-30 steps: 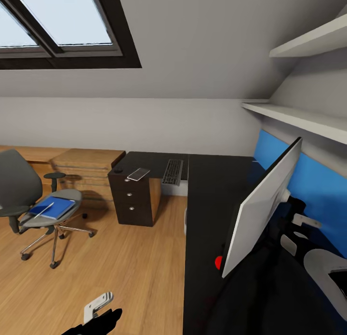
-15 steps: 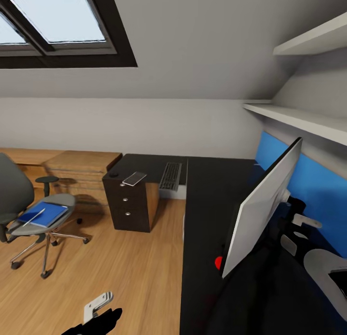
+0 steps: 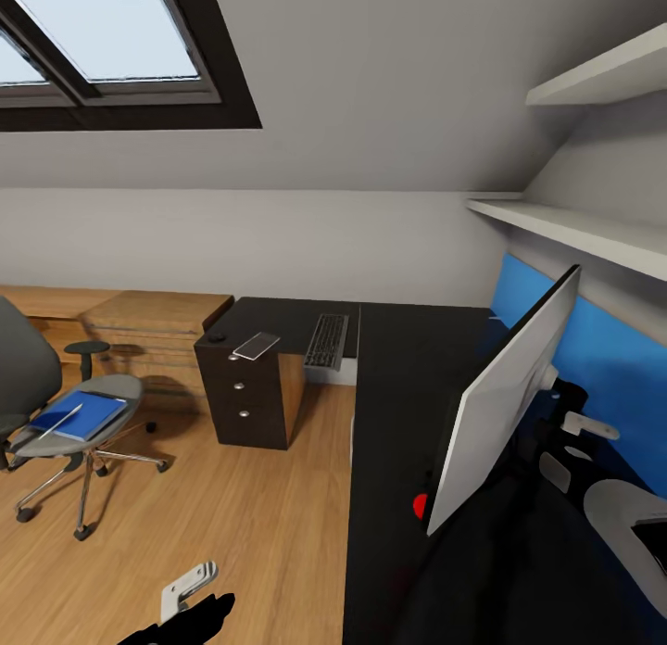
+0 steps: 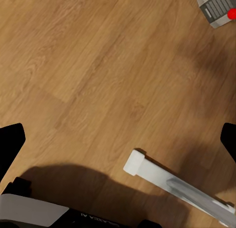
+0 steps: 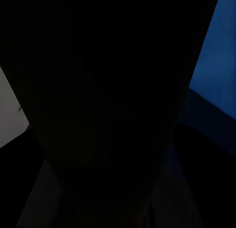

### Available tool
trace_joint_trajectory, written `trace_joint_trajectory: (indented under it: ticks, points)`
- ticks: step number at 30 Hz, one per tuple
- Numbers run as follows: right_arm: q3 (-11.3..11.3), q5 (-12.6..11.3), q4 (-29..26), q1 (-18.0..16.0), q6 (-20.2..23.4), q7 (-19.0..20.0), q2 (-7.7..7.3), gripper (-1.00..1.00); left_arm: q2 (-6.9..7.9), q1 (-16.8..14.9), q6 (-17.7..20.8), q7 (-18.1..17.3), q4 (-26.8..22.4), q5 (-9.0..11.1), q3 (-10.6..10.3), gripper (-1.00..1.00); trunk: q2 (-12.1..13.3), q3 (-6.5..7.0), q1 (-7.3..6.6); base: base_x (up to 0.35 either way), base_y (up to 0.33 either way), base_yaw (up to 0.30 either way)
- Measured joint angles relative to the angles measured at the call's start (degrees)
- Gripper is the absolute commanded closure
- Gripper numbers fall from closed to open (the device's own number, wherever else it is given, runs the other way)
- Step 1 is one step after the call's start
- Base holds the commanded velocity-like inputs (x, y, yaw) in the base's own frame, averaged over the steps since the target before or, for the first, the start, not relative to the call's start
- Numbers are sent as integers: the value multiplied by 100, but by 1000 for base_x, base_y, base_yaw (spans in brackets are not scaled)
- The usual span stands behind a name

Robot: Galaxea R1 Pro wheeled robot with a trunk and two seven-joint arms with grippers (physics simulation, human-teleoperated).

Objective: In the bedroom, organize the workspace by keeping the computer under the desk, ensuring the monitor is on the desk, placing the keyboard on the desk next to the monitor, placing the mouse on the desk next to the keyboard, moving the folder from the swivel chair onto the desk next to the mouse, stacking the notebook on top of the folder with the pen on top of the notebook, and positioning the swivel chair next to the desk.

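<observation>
The monitor hangs tilted over the black desk, silver-white back toward me, red dot low at its corner. My right arm reaches behind it; the gripper is hidden there, and the right wrist view is dark with the monitor pressed close. The keyboard, notebook and mouse lie on the desk's far wing. On the swivel chair at the left lies the blue folder with the pen on it. My left gripper hangs open over the floor. The computer stands on the floor.
Light wooden cabinets line the far wall beside the desk's drawers. Shelves and a blue wall panel stand behind the monitor. A skylight is overhead. A white bar lies across the wood floor.
The whole room has slid slightly left in the picture, so the camera moved. The monitor and both arms kept their places in the view, moving along with me.
</observation>
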Motion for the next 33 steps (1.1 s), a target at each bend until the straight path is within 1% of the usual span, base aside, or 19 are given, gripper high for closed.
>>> trace_joint_trajectory:
  ticks: [7, 13, 18, 24, 33]
  points:
    - [19, 1, 0, 0, 2, 0, 0, 100, 0, 2, 0, 0, 1, 0, 0, -100, 0, 0, 0, 0, 0, 0]
    - [158, 6, -8, 0, 4, 2, 3, 100, 0, 0, 0, 2, 0, 0, 0, -100, 0, 0, 0, 0, 0, 0]
    - [156, 7, -1, -1, 4, 2, 4, 100, 0, 0, 0, 1, 0, 0, 0, -100, 0, 0, 0, 0, -20, 0]
    - [157, 7, 6, -1, 4, 2, 6, 100, -7, 0, 0, 6, 1, 0, 0, -100, 0, 0, 0, 0, -119, 0]
    - [159, 6, 8, 0, 2, 1, 7, 100, -9, 1, 0, 3, 5, 0, 0, -100, 0, 0, 0, 0, -14, 0]
